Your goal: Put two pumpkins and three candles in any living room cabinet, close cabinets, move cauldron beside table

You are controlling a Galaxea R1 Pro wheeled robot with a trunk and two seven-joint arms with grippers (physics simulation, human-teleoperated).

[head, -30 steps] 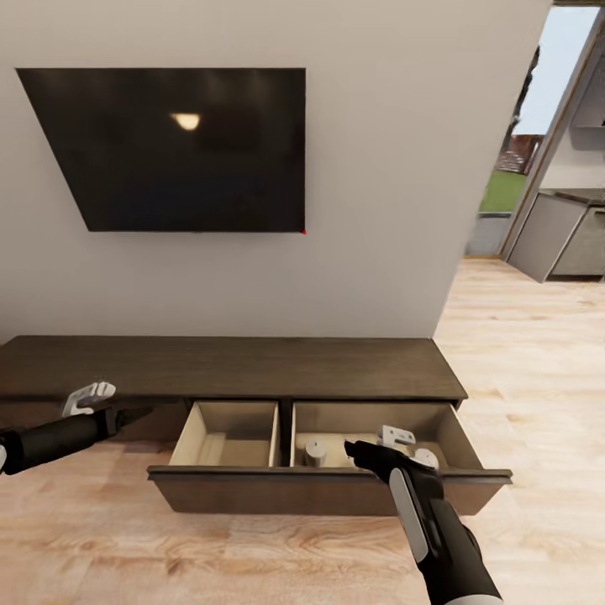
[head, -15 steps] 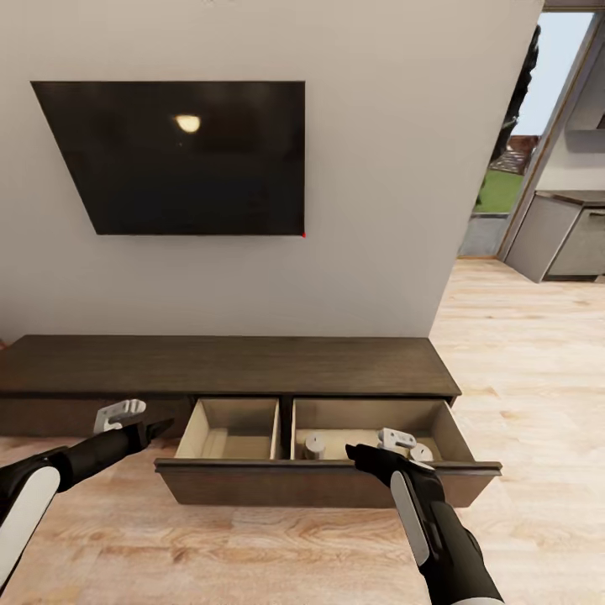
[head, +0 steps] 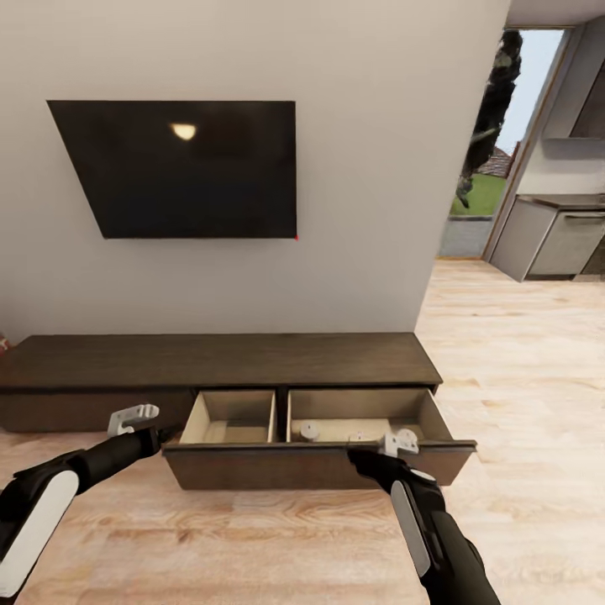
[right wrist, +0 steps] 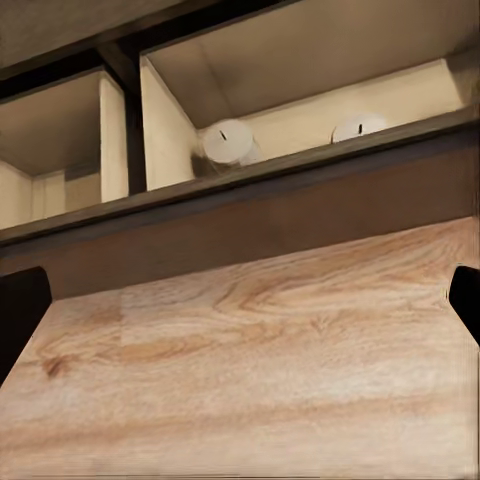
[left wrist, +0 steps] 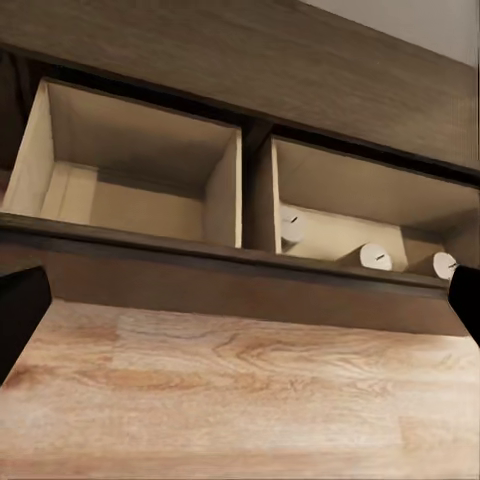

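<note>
The long dark-brown cabinet [head: 227, 360] stands against the wall with its drawer [head: 319, 466] pulled out. The drawer's left compartment [left wrist: 130, 170] looks empty. Three pale candles [left wrist: 292, 226] [left wrist: 376, 257] [left wrist: 444, 265] stand in the right compartment, and two of them [right wrist: 228, 141] [right wrist: 358, 127] show in the right wrist view. My left gripper [head: 164, 434] hovers open just left of the drawer front. My right gripper [head: 363, 459] is open in front of the drawer's right half, empty. The pumpkins and the cauldron are out of view.
A black TV [head: 181, 168] hangs on the wall above the cabinet. Pale wood floor [head: 504, 353] spreads to the right toward a doorway with grey kitchen cupboards [head: 546, 239].
The camera has backed away, so the cabinet looks smaller. My right gripper has come out from over the drawer's right compartment to in front of the drawer. My left arm now reaches towards the drawer's left end.
</note>
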